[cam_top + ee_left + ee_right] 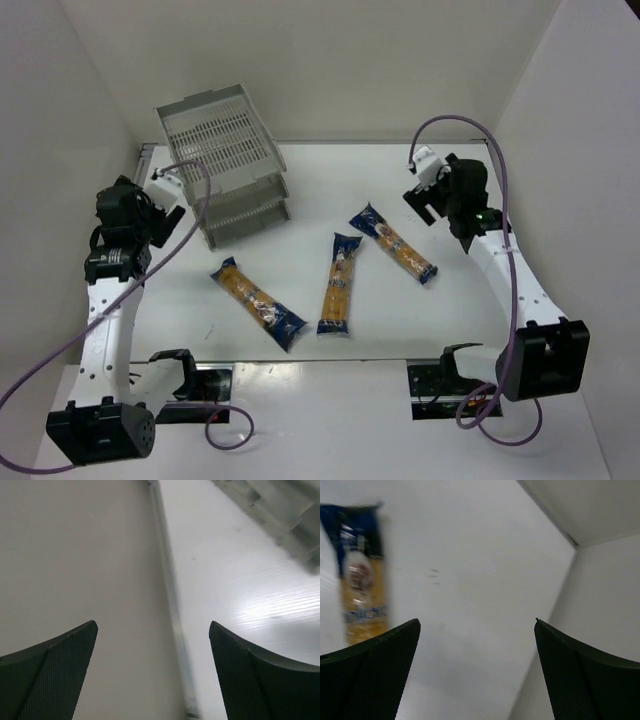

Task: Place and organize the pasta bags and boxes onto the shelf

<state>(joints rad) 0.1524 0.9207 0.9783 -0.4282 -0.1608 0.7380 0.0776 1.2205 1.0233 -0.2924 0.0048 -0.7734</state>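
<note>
Clearly awaiting the shelf (225,160), pasta bags (340,283) lie on the counter (400,320); left gripper (152,625) and right gripper (477,622) gape wide, empty.

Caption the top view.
Three pasta bags lie on the table near the tray shelf, left gripper and right gripper empty.

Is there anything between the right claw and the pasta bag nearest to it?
Nothing visible does. The open right claw hangs to the right of the rightmost pasta bag, near its far end, and only table lies between them.
</note>
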